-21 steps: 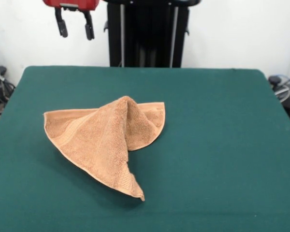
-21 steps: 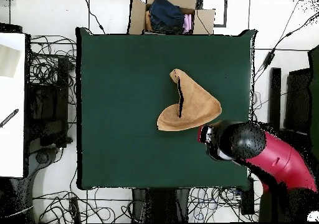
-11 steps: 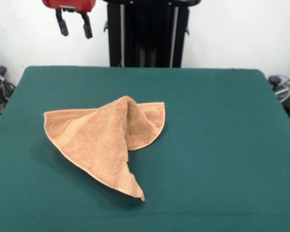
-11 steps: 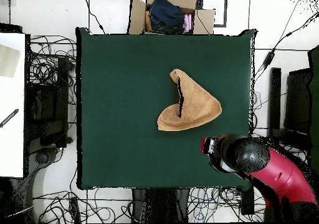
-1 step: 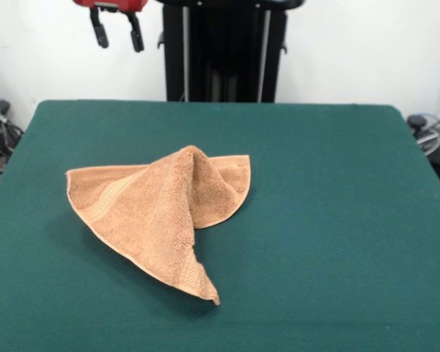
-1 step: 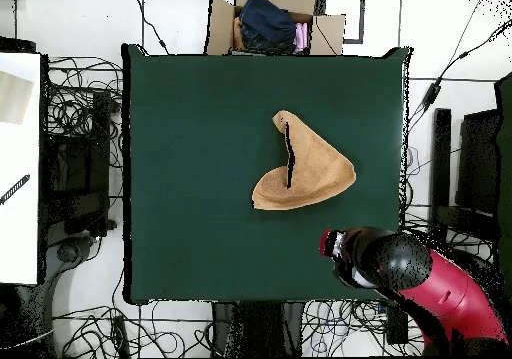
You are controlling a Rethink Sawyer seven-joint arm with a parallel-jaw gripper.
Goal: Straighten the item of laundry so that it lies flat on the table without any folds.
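The item of laundry [image 5: 161, 213], an orange-tan terry towel, lies folded over on itself on the green table [image 5: 330, 220], with a raised ridge running from its peak down to a point nearest the camera. From overhead the item of laundry [image 6: 305, 175] sits right of the table's [image 6: 200, 175] middle. My gripper [image 5: 116, 33] hangs open and empty high above the table's far left edge, well away from the towel. In the overhead view the red and black arm covers my gripper [image 6: 345, 250] near the table's bottom right corner.
A cardboard box of clothes [image 6: 272, 23] stands beyond the table's top edge in the overhead view. Cables lie on the floor around the table, and a white desk [image 6: 18, 165] stands at the left.
The gripper has risen slightly in the front view, and in the overhead view the arm has drawn back toward the table's bottom right corner. The towel has not moved.
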